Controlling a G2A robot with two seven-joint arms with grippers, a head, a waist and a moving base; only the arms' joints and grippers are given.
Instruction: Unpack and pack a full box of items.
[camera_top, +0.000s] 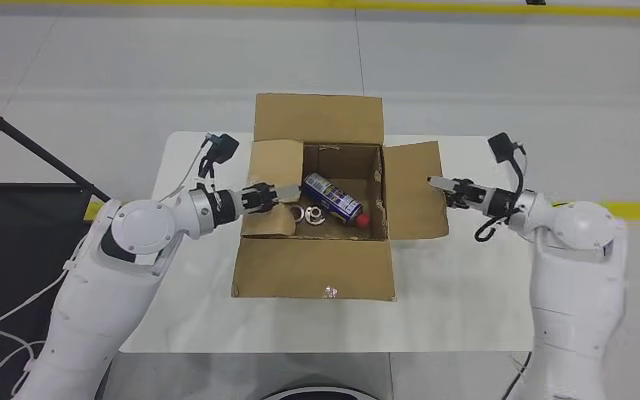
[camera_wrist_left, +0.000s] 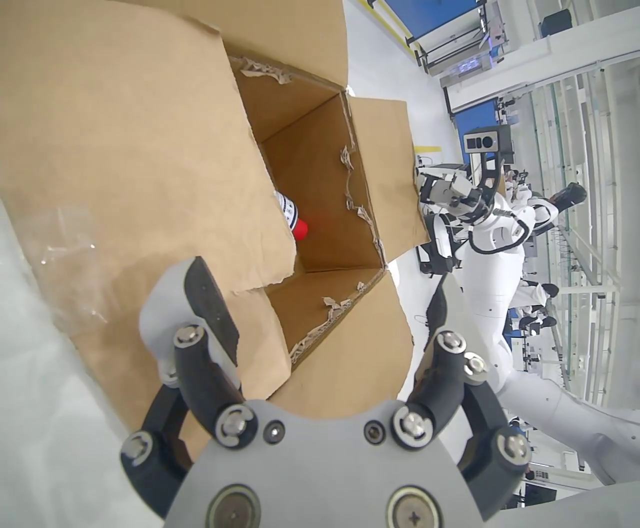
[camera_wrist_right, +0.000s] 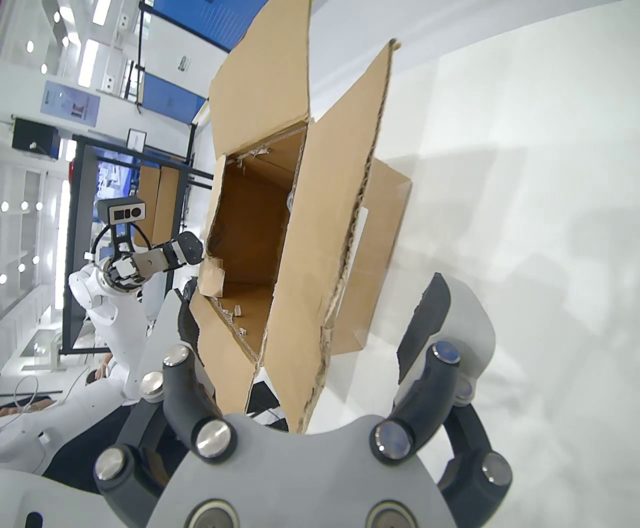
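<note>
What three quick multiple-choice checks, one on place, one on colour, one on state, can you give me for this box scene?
1. Where is the spray can relative to the cardboard box?
A. Beside it
B. Inside it
C. Under it

2. What colour is its cap?
A. Red
B. Green
C. Yellow

3. How is the left gripper?
A. Shut on the can
B. Shut empty
C. Open

Answers:
1. B, the top view shows it lying on the box floor.
2. A, the red tip shows in the top and left wrist views.
3. C, its fingers stand wide apart.
</note>
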